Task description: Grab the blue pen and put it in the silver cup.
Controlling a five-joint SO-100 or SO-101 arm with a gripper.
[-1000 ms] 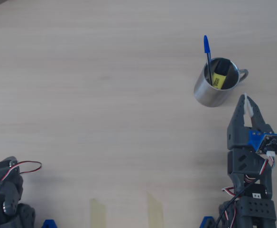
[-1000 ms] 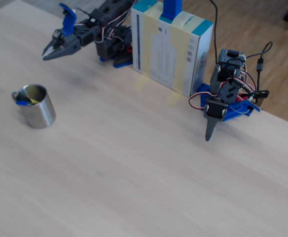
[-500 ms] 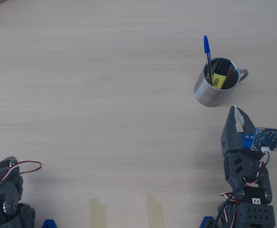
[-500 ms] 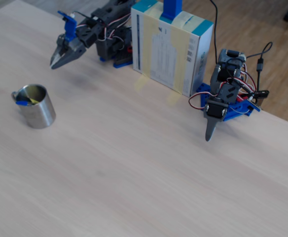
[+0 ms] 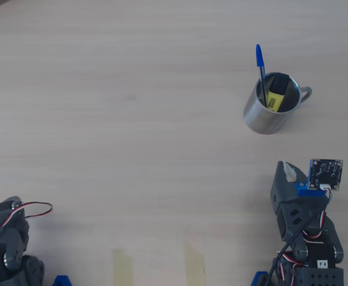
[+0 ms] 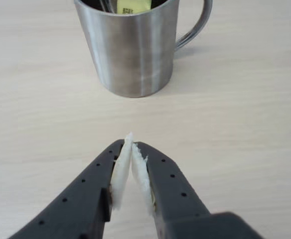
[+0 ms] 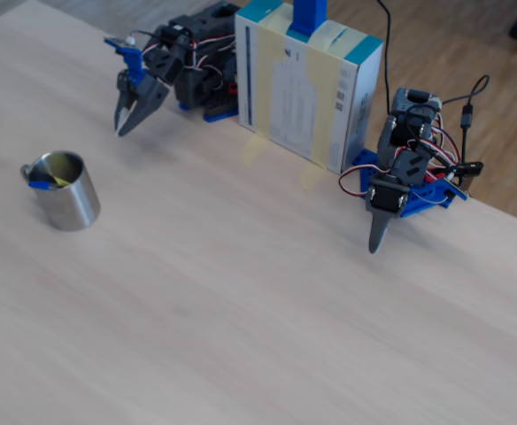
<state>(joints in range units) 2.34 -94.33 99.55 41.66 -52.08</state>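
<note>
The silver cup [image 5: 263,119] stands upright on the wooden table with its handle to the right in the overhead view. The blue pen [image 5: 260,59] stands inside it, leaning on the rim, blue cap sticking up and out. A yellow-and-black highlighter [image 5: 275,100] is in the cup too. My gripper [image 5: 287,168] is shut and empty, a short way from the cup and not touching it. In the wrist view the cup [image 6: 130,55] is straight ahead of the closed gripper [image 6: 130,143]. The fixed view shows the cup [image 7: 71,202], the pen's cap [image 7: 39,184] and the gripper [image 7: 122,124].
A second arm [image 7: 391,190] stands at the table's far edge with its gripper pointing down; a part of it shows in the overhead view [image 5: 7,238]. A taped cardboard box [image 7: 303,84] stands between the arms. Two tape strips [image 5: 195,262] lie near the edge.
</note>
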